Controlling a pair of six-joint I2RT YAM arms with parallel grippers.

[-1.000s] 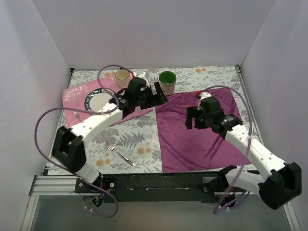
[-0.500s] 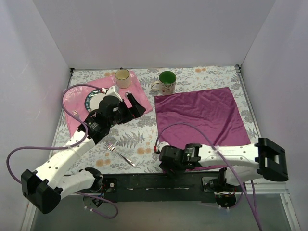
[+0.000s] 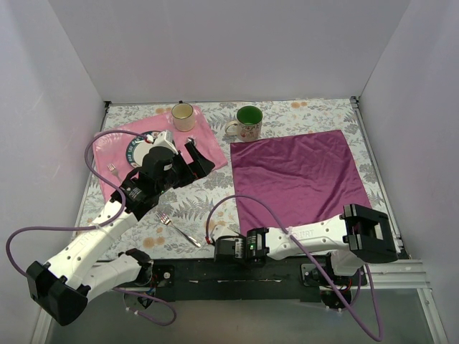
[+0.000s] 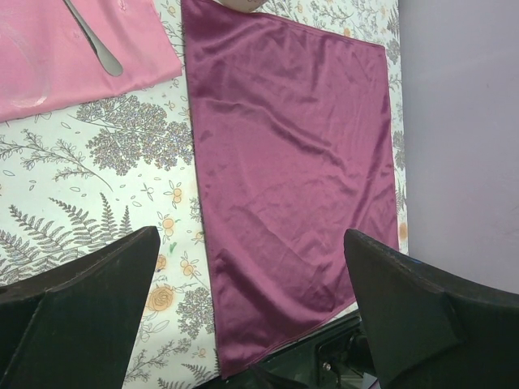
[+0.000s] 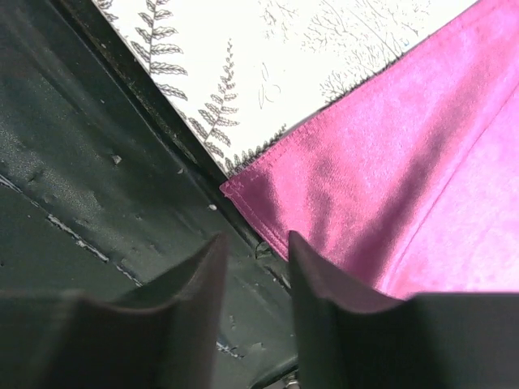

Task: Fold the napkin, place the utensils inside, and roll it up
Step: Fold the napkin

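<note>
Top view, with both wrist views. One napkin (image 3: 297, 179) lies spread flat as a single unfolded layer on the right half of the floral tablecloth (image 3: 208, 193), its near-left corner at the black rail (image 3: 287, 269) along the table's front edge.

Two arms are in view. The left gripper (image 3: 203, 156) hangs above the right edge of the one pink mat (image 3: 107, 143), jaws spread wide and holding nothing. Its wrist camera looks down between the two fingers (image 4: 81, 308) onto the napkin.

The right gripper (image 5: 253, 275) sits low at the front rail, right at the napkin's near-left corner. Its jaws are drawn narrow, and a slit between the two fingertips (image 5: 324, 275) shows the hem running into it — no cloth is visibly pinched.

Three utensils can be counted with confidence. One fork (image 3: 179, 229) lies on the tablecloth, well apart from the napkin. Another fork and one silver piece (image 4: 93, 36) lie on the pink mat — only one end of the silver piece shows, so its kind cannot be told.

Also present:
- two mugs, a tan mug (image 3: 183, 115) and a green-lined mug (image 3: 249, 120)
- one blue-rimmed plate (image 3: 141, 152) on the mat
</note>
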